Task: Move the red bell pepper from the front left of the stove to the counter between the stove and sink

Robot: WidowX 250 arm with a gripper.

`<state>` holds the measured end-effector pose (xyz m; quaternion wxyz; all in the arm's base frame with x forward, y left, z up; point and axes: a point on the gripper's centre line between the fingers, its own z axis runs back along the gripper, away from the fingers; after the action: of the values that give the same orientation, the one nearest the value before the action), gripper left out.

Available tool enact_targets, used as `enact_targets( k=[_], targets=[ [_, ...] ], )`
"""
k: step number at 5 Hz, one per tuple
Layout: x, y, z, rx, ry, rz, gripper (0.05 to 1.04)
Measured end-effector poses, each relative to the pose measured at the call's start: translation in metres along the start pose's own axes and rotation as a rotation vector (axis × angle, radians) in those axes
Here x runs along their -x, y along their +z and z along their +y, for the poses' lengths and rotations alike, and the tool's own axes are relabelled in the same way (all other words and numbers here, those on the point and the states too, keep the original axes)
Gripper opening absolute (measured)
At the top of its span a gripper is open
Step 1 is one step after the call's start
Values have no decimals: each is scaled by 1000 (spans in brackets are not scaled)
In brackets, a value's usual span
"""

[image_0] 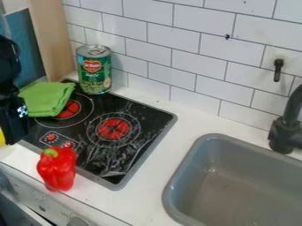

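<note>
Snag and topple risks, left side of hob
Black robot gripper (16,134) at left edge, near folded green cloth (44,99) lying partly over a ring of flat black toy hob (147,119); cannot tell if claw is wide, narrow or loaded; judged: a low sideways pass could drag cloth into upright green cylindrical metal can (94,73), or clip and tip glossy red bell pepper (57,170) standing near front edge of white counter (174,141)

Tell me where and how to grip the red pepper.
Come straight down from above and close on opposite sides of the red pepper, just below its green stem. It stands upright with its top uncovered, and its body looks taller than wide, so that should hold best.
</note>
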<state>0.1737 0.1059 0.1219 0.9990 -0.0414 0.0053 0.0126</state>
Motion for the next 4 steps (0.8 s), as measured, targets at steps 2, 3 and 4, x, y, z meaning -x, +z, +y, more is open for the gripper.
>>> enact_targets(
  k=[2,3,4],
  targets=[
    [6,-6,-15,17,-2,-7,1009],
    [5,-7,-31,13,-63,-30,1009],
    [-1,-13,-42,-19,-114,-36,1009]
  ],
)
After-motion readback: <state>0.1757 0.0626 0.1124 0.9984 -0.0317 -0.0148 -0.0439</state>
